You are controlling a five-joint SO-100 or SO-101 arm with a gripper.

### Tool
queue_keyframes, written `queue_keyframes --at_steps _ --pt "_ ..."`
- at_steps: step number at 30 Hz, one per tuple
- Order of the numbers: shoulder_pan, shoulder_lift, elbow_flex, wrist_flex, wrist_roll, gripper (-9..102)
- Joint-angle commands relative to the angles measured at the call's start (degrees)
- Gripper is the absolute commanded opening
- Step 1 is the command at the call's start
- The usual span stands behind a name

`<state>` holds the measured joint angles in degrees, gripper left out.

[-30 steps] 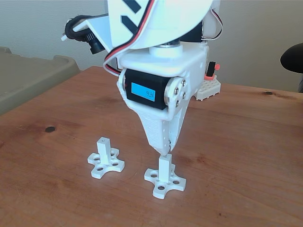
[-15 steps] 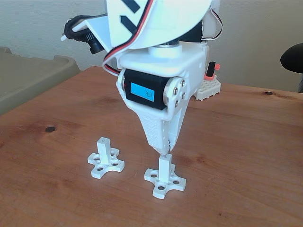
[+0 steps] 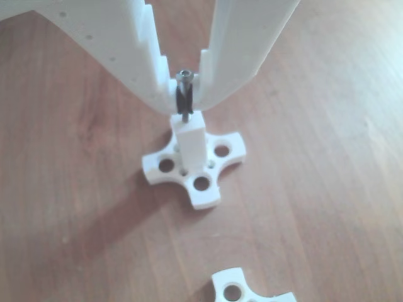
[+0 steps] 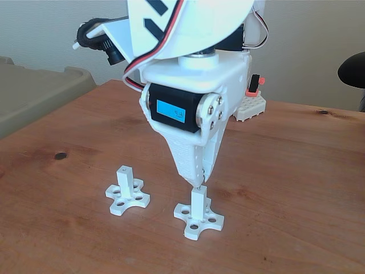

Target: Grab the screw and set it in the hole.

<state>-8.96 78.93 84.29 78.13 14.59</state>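
Note:
In the other view my white gripper (image 3: 184, 91) is shut on the screw (image 3: 184, 100), a thin silvery screw held upright with its socket head (image 3: 184, 75) on top. The screw's lower end meets the top face of a white square post (image 3: 189, 141) on a cross-shaped base (image 3: 204, 189). The screw tip covers the hole. In the fixed view the gripper (image 4: 198, 184) points straight down onto that post (image 4: 198, 204); the screw is too small to make out there. A second post (image 4: 124, 181) stands to the left, its hole (image 4: 124, 169) showing as a dark dot.
The wooden table (image 4: 296, 188) carries a white studded block with a red part (image 4: 251, 105) behind the arm. A beige surface (image 4: 34, 91) lies beyond the table's left edge. The second cross base (image 3: 249, 290) sits at the bottom edge of the other view.

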Motion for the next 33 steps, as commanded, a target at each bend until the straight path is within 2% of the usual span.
queue_keyframes --at_steps 1,33 --pt "-0.3 1.9 -4.6 1.1 0.0 -4" --pt "-1.1 0.3 -5.4 1.2 0.4 -4"
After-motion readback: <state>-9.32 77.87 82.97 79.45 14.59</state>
